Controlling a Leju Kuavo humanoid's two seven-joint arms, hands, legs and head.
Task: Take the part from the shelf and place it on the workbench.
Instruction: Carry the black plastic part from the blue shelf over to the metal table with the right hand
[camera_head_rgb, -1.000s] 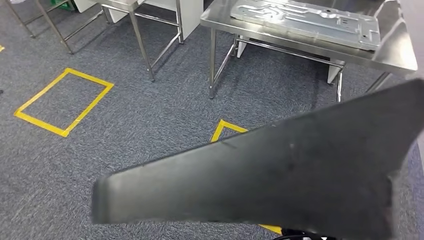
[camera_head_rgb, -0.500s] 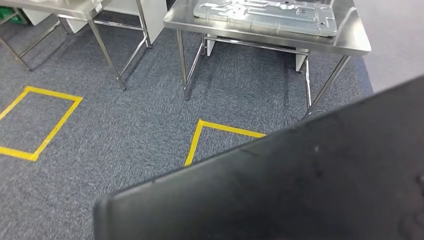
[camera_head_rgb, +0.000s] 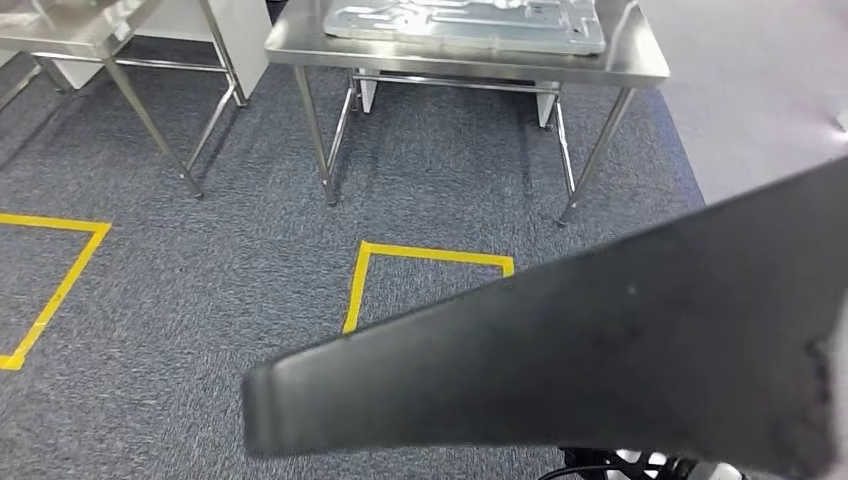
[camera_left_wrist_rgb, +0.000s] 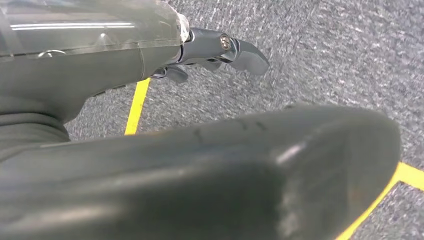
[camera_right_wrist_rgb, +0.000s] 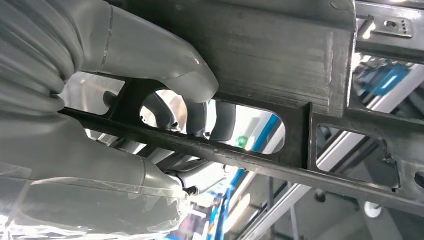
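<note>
Only the right hand carries the dark part (camera_head_rgb: 600, 370) across lower frame: right hand (camera_right_wrist_rgb: 150, 100) grips its cutout frame; left hand (camera_left_wrist_rgb: 100, 55) open and empty. Transport step; next, approach workbench (camera_head_rgb: 640, 60) at top.

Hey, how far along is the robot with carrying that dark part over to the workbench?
Done: the dark part is off the shelf. In hand: the right hand grips it through a cutout, and the left hand is open and empty. Left: the steel workbench, which bears a metal panel, lies ahead across the carpet, so the approach and placing remain.
</note>
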